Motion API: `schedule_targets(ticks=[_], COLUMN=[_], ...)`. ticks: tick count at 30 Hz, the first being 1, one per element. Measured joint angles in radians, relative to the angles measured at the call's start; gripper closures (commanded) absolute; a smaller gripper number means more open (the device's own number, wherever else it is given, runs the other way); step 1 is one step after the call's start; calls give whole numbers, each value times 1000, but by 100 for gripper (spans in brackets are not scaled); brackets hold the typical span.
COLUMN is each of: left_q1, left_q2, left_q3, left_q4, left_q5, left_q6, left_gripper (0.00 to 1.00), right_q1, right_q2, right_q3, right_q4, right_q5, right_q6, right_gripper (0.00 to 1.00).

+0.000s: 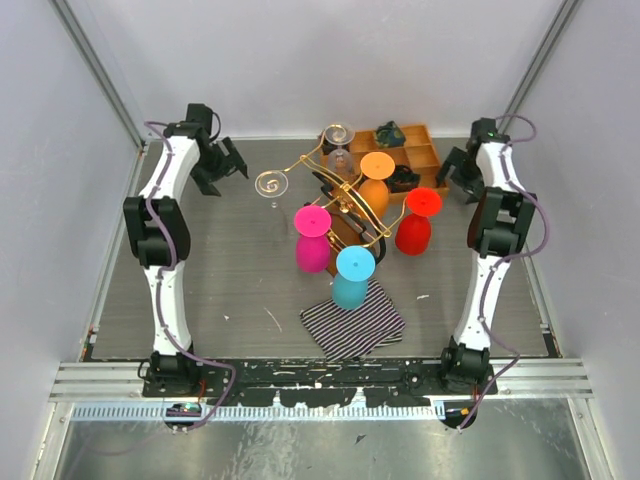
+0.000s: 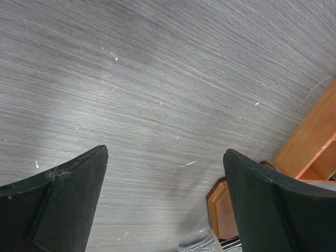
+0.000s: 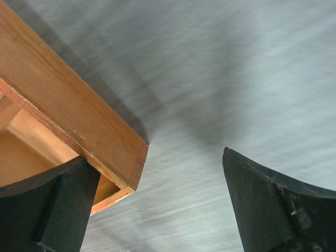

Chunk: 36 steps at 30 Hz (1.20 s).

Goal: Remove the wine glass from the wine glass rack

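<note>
The wine glass rack (image 1: 343,192) is a gold wire stand with scroll arms on a small brown base (image 2: 222,209), mid-table. Several wine glasses hang upside down from it: a clear one (image 1: 270,186) at the left, another clear one (image 1: 338,137) at the back, and orange (image 1: 376,172), red (image 1: 420,220), pink (image 1: 312,238) and teal (image 1: 353,276) ones. My left gripper (image 1: 226,164) is open and empty, left of the clear glass and apart from it. The glass rim (image 2: 202,242) shows between the jaws in the left wrist view. My right gripper (image 1: 455,176) is open and empty, right of the rack.
An orange-brown wooden compartment tray (image 1: 418,152) stands behind the rack at the back right, holding a dark object (image 1: 389,133). Its corner (image 3: 79,123) lies close to my right gripper's left finger (image 3: 47,210). A striped cloth (image 1: 352,320) lies in front of the rack.
</note>
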Motion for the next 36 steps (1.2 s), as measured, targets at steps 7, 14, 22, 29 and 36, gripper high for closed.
schedule_targets(ticks=[7,14,22,29,36], left_q1=[1,2,2,4,8], left_q2=[-56,-117,-175,-212,-256], left_q3=[-59,-97,-153,-158,-191], left_q4=[-2,-4,-8,-19,-15], left_q5=[0,0,2,1,12], left_q6=[10,18,15,14,11], left_gripper=[2,2,2,1,2], right_q1=[-99,-9,27,4,26], right_q2=[-116,-382,-513,-452,-432], right_q3=[-160,-313,-441,-565,-622], right_q4=[22,62,125,173,334], right_q5=[98,85,-98,-225,-375], right_q6=[9,-16,31,115,231], right_gripper=[0,0,0,0,0])
